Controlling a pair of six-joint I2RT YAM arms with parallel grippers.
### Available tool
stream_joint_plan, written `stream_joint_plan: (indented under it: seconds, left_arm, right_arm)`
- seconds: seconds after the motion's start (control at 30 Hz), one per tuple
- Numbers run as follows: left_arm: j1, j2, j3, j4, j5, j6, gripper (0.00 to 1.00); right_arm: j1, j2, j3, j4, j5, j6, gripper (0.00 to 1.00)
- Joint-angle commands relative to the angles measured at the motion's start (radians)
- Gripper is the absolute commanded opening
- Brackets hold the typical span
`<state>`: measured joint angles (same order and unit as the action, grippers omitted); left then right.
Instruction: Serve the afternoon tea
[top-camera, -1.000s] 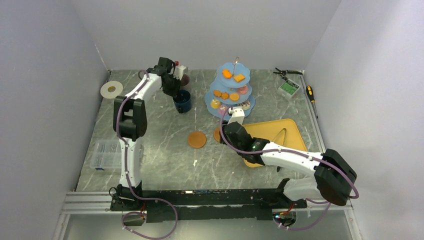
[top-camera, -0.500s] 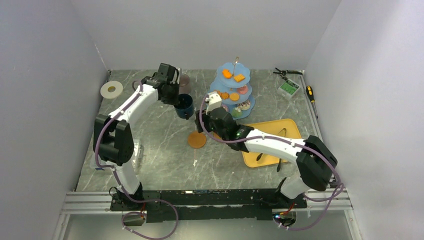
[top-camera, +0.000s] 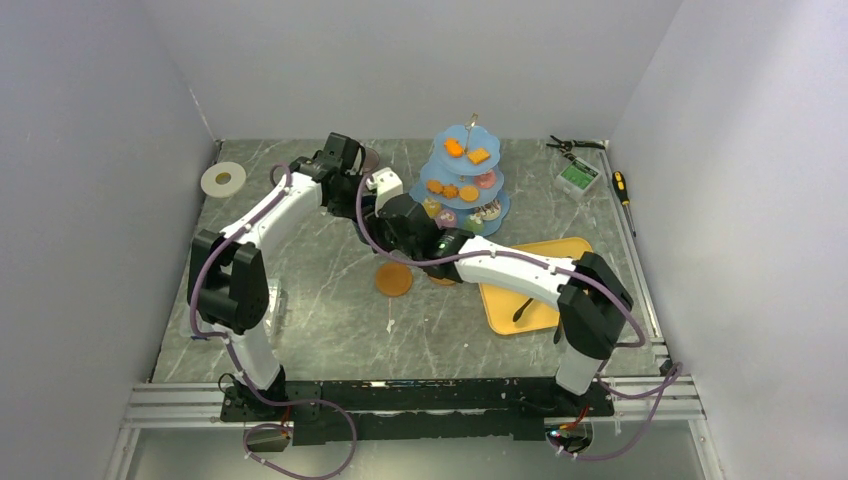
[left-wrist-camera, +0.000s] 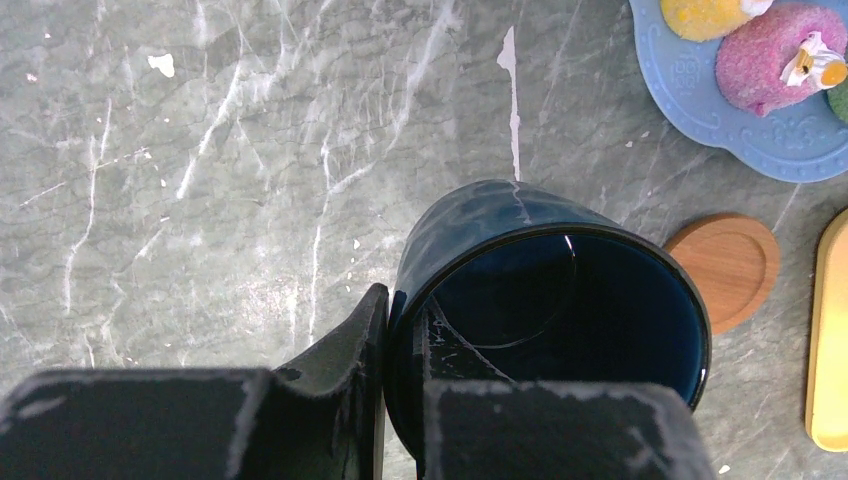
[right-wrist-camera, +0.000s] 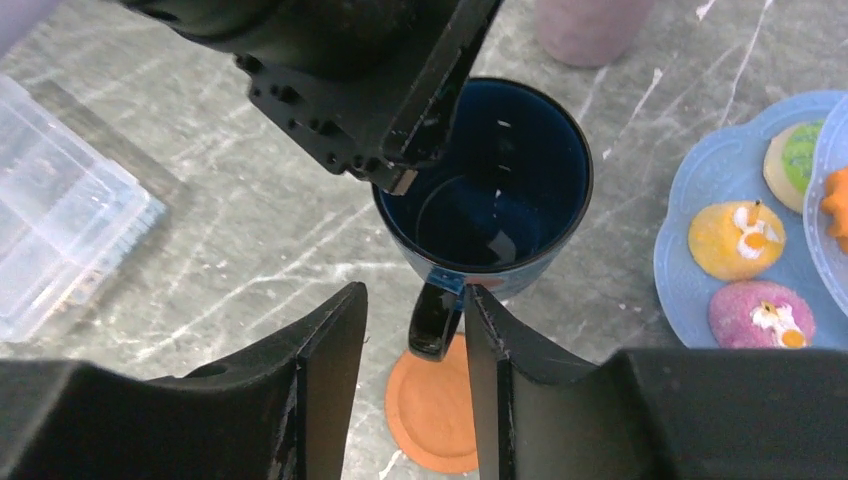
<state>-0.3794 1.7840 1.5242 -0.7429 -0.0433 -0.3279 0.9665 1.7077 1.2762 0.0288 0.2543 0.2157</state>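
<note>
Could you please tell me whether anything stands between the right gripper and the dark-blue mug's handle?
Nothing visible does. The handle of the dark-blue mug sits in the gap between the open jaws of the right gripper; the left gripper clamps the rim on another side, clear of the handle.

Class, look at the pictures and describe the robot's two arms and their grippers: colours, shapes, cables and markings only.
Both the left arm and the right arm have white tubular links joined by bulky black joints, with a mauve cable looped along each. A green light glows near the right wrist. The left gripper and right gripper have scuffed matte black tapered fingers.
</note>
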Motion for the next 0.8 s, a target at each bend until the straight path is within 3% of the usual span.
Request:
stream_joint_plan:
  seconds: [0.0, 0.57, 0.77]
  left_arm:
    - [-0.006, -0.064, 0.028, 0.029, 0.009, -0.029, 0.03]
    - [-0.03, -0.078, 0.07, -0.008, 0.05, -0.031, 0.03]
    - [-0.032, -0.092, 0.077, -0.018, 0.066, -0.017, 0.03]
  right_arm:
    - [-0.001, 0.034, 0.085, -0.118, 0.045, -0.011, 0.44]
    - [-0.001, 0.181, 0.197, -0.164, 0.143, -0.044, 0.44]
    - [-0.003, 0.201, 0.187, -0.145, 0.211, -0.042, 0.26]
